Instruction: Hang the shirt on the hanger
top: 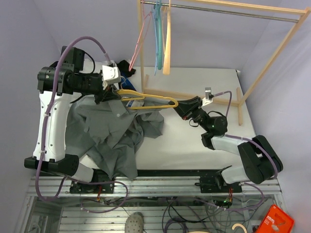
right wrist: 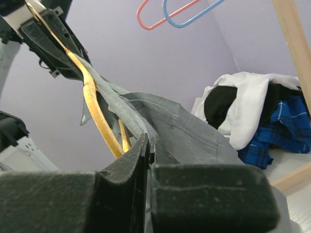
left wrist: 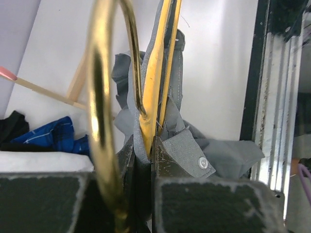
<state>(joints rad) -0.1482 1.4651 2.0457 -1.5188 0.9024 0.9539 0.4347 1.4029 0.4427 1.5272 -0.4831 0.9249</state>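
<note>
Left gripper (left wrist: 151, 165) clamps hanger (left wrist: 156, 73), right gripper (right wrist: 148, 155) pinches shirt (top: 107, 136); thin fabric may slip free if pull tightens.

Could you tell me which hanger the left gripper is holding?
The yellow hanger, draped with the grey shirt; the pink, teal and cream ones hang on the rack.

place: robot lab test cell | evidence: plain lilac walls (top: 209, 43), white table (top: 189, 143), aluminium frame (top: 160, 187), exposed cables (top: 83, 38), wooden rack (top: 272, 56)
</note>
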